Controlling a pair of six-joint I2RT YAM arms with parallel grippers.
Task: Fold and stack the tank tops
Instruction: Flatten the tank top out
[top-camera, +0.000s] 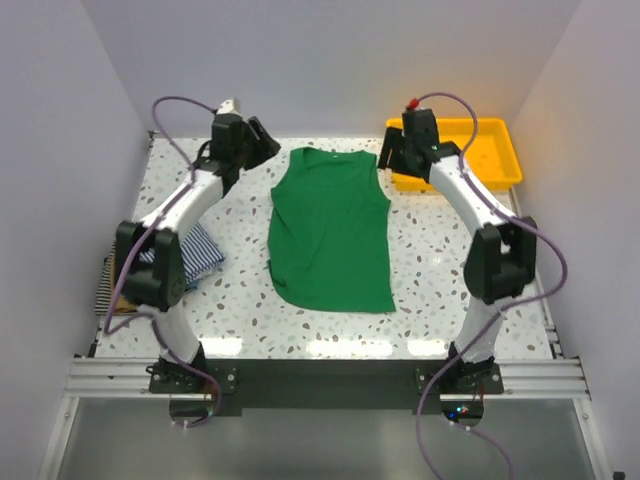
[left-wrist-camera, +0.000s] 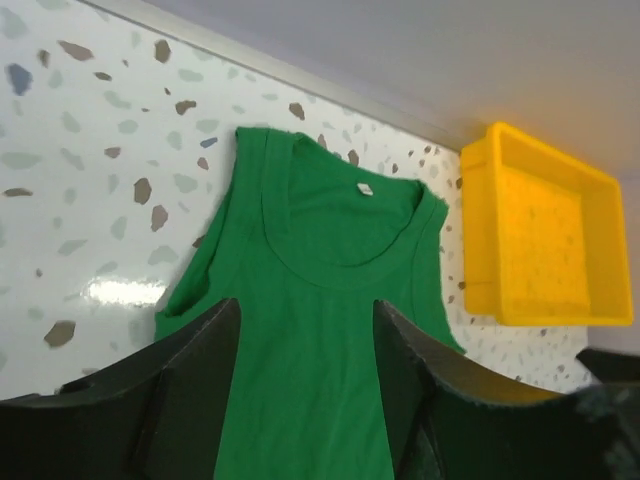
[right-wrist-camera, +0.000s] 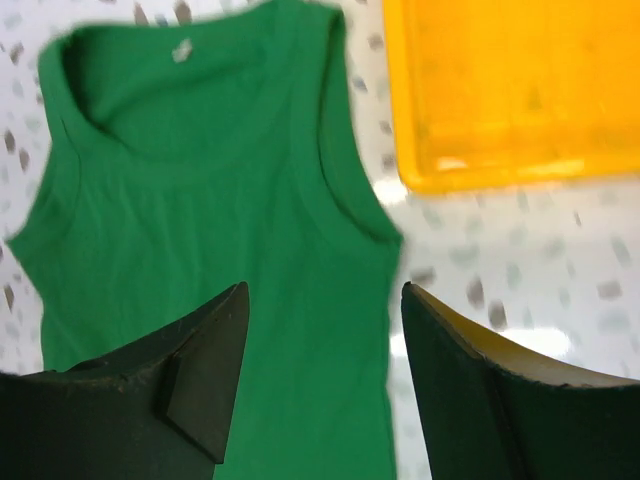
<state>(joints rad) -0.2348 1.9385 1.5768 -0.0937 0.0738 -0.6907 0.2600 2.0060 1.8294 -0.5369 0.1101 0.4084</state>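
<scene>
One plain green cloth tank top (top-camera: 330, 235) lies flat mid-desk, neck toward the far edge. Left gripper (left-wrist-camera: 305, 320) and right gripper (right-wrist-camera: 325, 300), jaws apart, hover above its shoulders, holding nothing. Risk: uneven pinches would skew the fold. The right view is blurred, but that gripper seemingly sits close to the yellow plastic tray (top-camera: 480, 125) and could snag it.

L claw (left-wrist-camera: 305, 335) & R claw (right-wrist-camera: 325, 305) both partly open

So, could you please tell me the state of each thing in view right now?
Green tank top: spread flat, unfolded.
Striped tank tops: piled at left, partly hidden.
Yellow tray: empty where visible.
Left gripper: open, holding nothing.
Right gripper: open, holding nothing.
</scene>
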